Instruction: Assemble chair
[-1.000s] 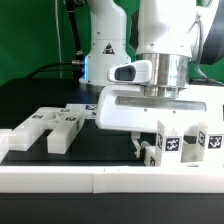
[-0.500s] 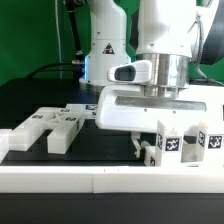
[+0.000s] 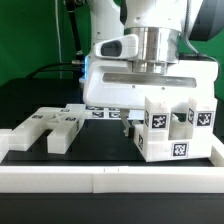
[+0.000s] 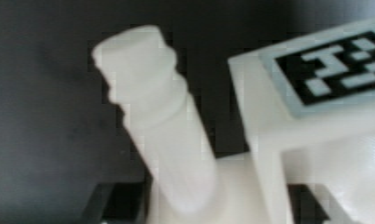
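Exterior view: the tagged chair block [image 3: 175, 130] is held up off the black table at the exterior view's right, under the arm's hand and well apart from the flat notched pieces [image 3: 45, 128]. Only the wrist view shows a slim post [image 4: 157, 110] just beside that block, its long axis running straight out from between the fingers [image 4: 113, 200]. They pinch it.

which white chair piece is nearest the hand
Tall tagged block at the exterior view's right, close by the hand; the notched pieces lie low at the left.
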Robot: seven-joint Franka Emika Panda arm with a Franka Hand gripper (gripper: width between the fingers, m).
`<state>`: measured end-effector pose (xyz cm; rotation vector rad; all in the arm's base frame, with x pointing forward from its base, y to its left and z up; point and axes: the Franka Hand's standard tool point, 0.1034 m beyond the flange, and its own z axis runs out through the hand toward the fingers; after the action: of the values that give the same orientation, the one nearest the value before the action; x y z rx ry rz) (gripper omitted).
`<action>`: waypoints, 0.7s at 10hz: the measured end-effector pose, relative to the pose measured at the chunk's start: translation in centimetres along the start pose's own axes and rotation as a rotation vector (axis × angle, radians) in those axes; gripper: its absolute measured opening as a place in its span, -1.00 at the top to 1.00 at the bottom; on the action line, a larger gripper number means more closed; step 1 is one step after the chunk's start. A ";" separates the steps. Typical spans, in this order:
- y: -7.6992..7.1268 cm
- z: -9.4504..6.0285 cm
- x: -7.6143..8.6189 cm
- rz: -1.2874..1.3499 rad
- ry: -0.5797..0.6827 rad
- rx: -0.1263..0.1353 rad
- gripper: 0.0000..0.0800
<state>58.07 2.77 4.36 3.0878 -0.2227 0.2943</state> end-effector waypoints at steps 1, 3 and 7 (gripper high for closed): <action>0.0 0.2 -0.4 0.001 -0.030 0.001 0.20; -0.1 0.1 -1.0 0.013 -0.212 0.017 0.20; 0.0 -3.0 -1.8 0.069 -0.581 0.005 0.20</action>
<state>55.77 3.13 6.98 3.0851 -0.3373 -0.6109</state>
